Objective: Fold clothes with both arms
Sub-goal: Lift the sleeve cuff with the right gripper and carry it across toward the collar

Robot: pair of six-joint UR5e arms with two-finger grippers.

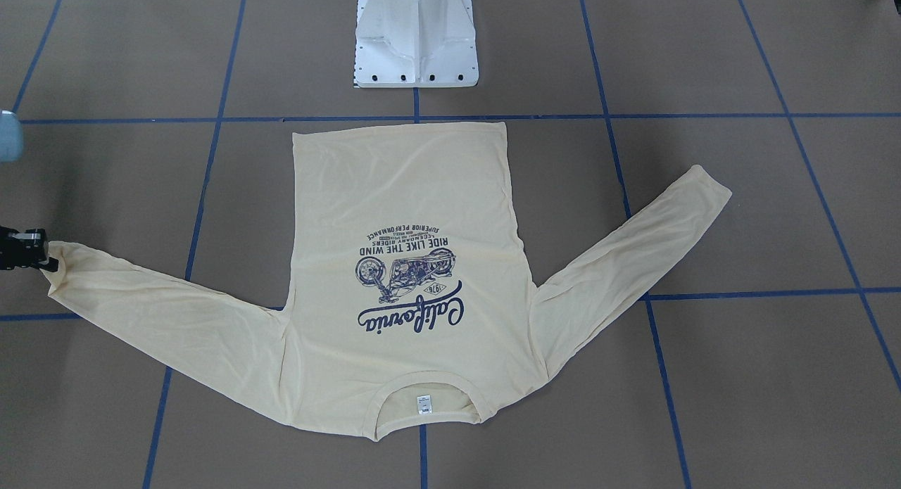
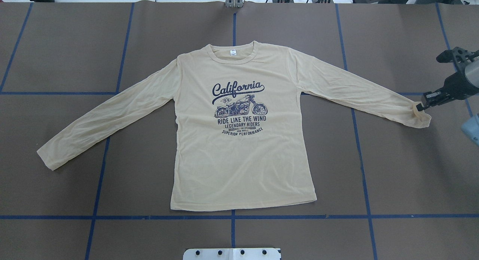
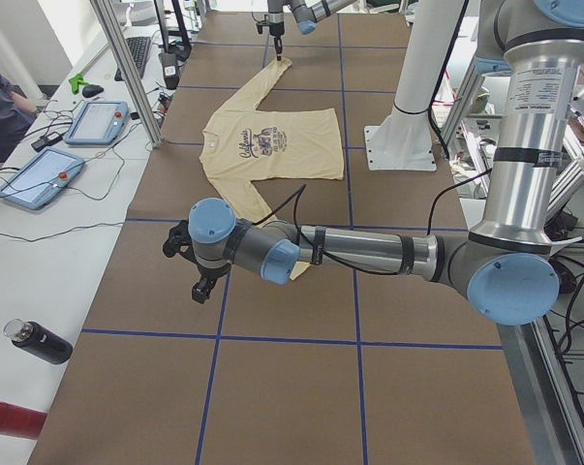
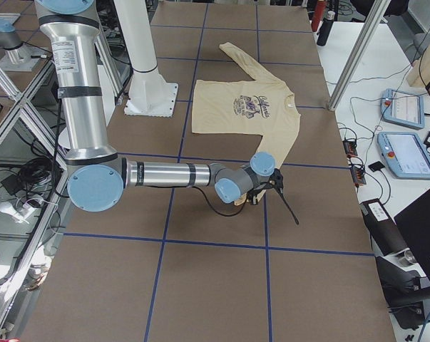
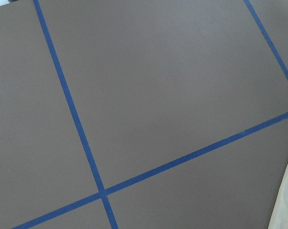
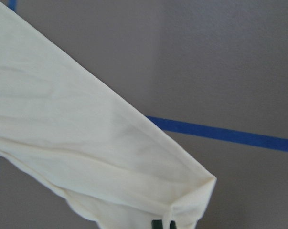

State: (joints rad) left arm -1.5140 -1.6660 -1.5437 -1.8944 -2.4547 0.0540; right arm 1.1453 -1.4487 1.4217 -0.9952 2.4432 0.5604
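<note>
The pale cream-yellow T-shirt (image 2: 239, 147) lies flat on the brown table with its navy "California" print (image 2: 239, 103) facing up and both sleeves spread out. My right gripper (image 2: 420, 106) is at the table's right side, shut on the cuff of that sleeve (image 6: 182, 210), which puckers at the black fingertips (image 6: 157, 224). The same gripper (image 1: 51, 264) appears at the left edge of the front-facing view. My left gripper (image 3: 199, 289) shows only in the exterior left view, hovering beyond the other sleeve's cuff (image 2: 46, 159); I cannot tell whether it is open or shut.
The white pedestal base (image 1: 415, 39) stands behind the shirt's hem. Blue tape lines (image 2: 232, 217) grid the table. A side bench holds two tablets (image 3: 98, 121), cables and bottles (image 3: 40, 341) beside aluminium posts (image 3: 127, 77). A person (image 3: 1, 107) sits there.
</note>
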